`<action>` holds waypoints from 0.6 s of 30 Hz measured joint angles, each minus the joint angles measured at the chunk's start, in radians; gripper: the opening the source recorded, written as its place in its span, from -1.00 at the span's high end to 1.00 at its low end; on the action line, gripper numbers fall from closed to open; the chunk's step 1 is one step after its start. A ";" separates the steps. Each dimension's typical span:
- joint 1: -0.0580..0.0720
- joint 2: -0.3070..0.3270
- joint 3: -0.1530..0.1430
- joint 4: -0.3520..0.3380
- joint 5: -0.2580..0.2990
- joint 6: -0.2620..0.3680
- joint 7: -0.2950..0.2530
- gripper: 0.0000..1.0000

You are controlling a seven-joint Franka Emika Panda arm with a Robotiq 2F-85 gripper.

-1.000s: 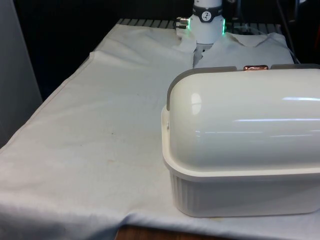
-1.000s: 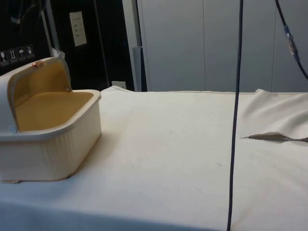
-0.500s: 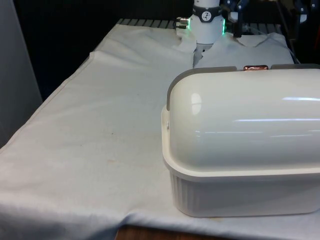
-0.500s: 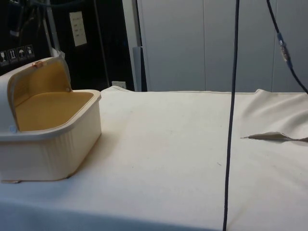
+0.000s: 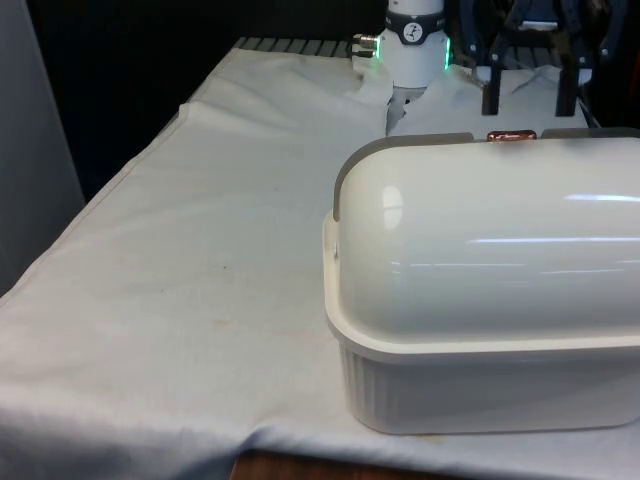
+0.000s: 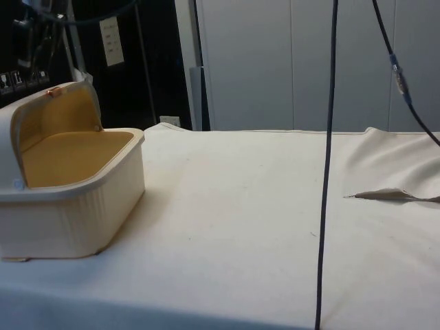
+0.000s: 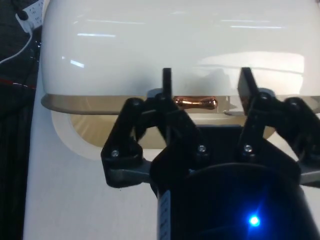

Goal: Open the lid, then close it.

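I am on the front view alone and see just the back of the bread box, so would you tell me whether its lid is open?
Observer: Yes. In the side view the lid is rolled back over the bread box, and the tan inside shows.
Operator: Thank you. Is the hand lined up with the handle?
Observer: In the wrist view the copper handle on the lid's edge sits in line with the gap of the hand.
Operator: Are the fingers shut on it?
Observer: No. The fingers stand apart on either side of the handle, and I see no contact with it.
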State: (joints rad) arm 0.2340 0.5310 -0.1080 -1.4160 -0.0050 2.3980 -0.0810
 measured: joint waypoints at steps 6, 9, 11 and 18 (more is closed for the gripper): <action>0.000 0.002 0.000 0.000 0.001 0.000 0.000 0.24; 0.000 0.003 0.000 0.000 0.001 0.000 0.001 0.61; 0.000 0.003 0.000 0.000 0.001 0.000 0.001 0.85; 0.001 0.009 0.002 0.000 0.001 0.000 0.001 1.00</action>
State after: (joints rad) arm 0.2350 0.5400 -0.1060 -1.4160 -0.0040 2.3980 -0.0800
